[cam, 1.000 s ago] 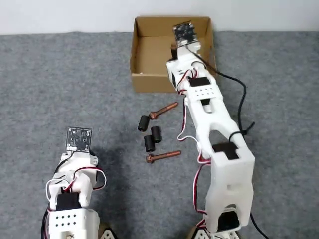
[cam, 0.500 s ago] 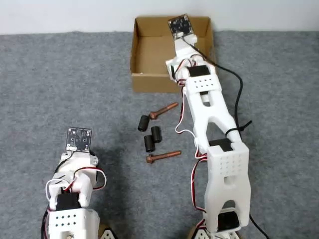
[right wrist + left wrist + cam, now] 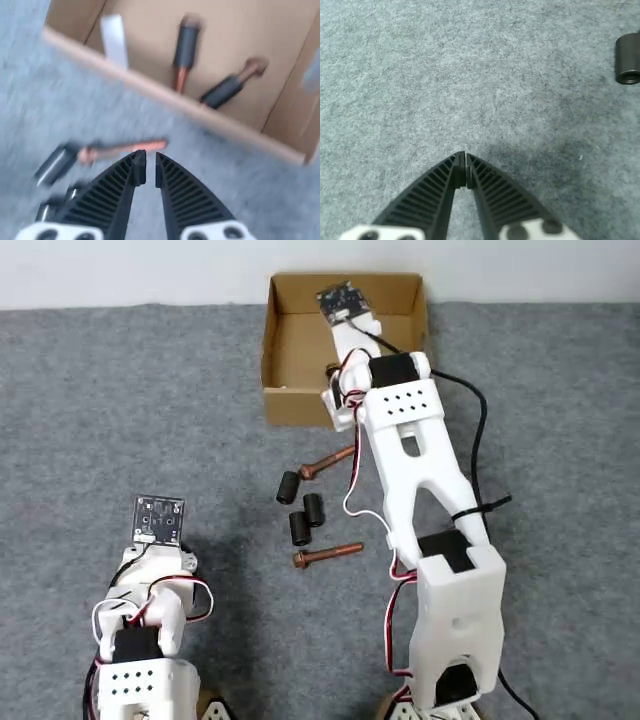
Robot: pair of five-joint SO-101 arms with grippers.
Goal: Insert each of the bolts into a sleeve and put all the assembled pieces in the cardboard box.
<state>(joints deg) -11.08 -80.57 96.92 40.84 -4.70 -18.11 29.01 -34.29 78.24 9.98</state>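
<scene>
Left gripper (image 3: 465, 172): tips pressed together, empty — low over the table (image 3: 420, 75).
Right gripper (image 3: 148, 167): narrowly parted, holding nothing, at the front wall of the cardboard box (image 3: 240, 129).
Box contents: two assembled pieces (image 3: 185, 45).
Loose: two bolts (image 3: 328, 554), three sleeves (image 3: 299, 528) — between the arms.

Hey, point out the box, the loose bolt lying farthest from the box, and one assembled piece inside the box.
box (image 3: 295, 407), high view, on its front wall.
bolt (image 3: 330, 552), high view, mid-shaft.
assembled piece (image 3: 185, 48), right wrist view, on its black midsection.
</scene>
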